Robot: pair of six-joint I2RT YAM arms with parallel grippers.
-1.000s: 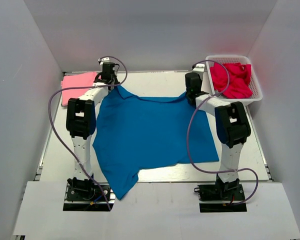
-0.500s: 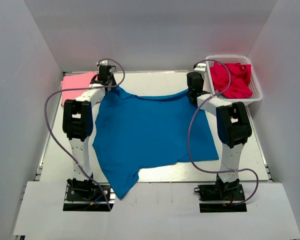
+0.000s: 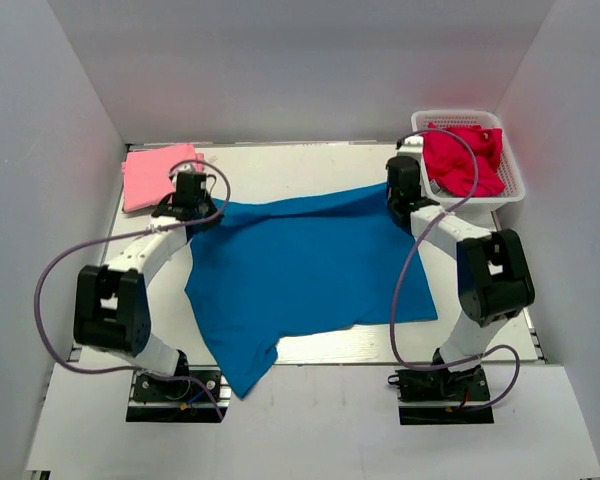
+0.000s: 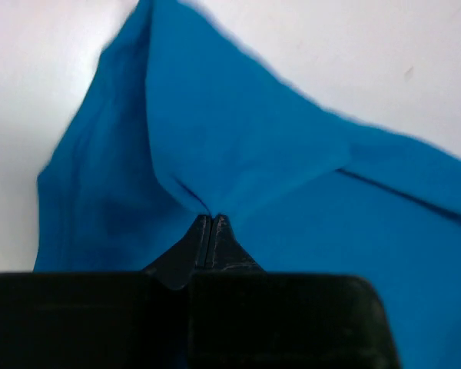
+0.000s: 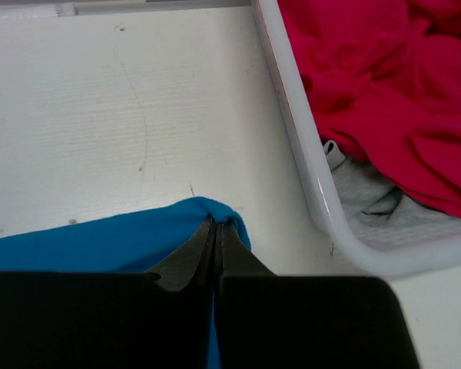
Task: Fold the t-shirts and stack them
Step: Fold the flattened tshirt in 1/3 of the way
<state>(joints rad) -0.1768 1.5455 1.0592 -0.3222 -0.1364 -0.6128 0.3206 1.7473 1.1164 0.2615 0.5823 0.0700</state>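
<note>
The blue t-shirt [image 3: 300,270] lies spread across the middle of the table, one sleeve hanging over the near edge. My left gripper [image 3: 192,203] is shut on its far left corner; the left wrist view shows the cloth [image 4: 238,146] pinched at the fingertips. My right gripper [image 3: 402,193] is shut on the far right corner, where a blue fold [image 5: 138,238] wraps the fingertips. The pale pink t-shirt [image 3: 155,175] lies folded at the far left of the table.
A white basket [image 3: 510,190] at the far right holds crumpled red cloth [image 3: 460,160] and some grey cloth [image 5: 369,192]; its rim [image 5: 307,161] is close to my right gripper. White walls enclose the table on three sides.
Both grippers have pulled the shirt's far edge toward the near side. The left arm has swung out to the left and now lies lower. The far edge is still held up over the table.
</note>
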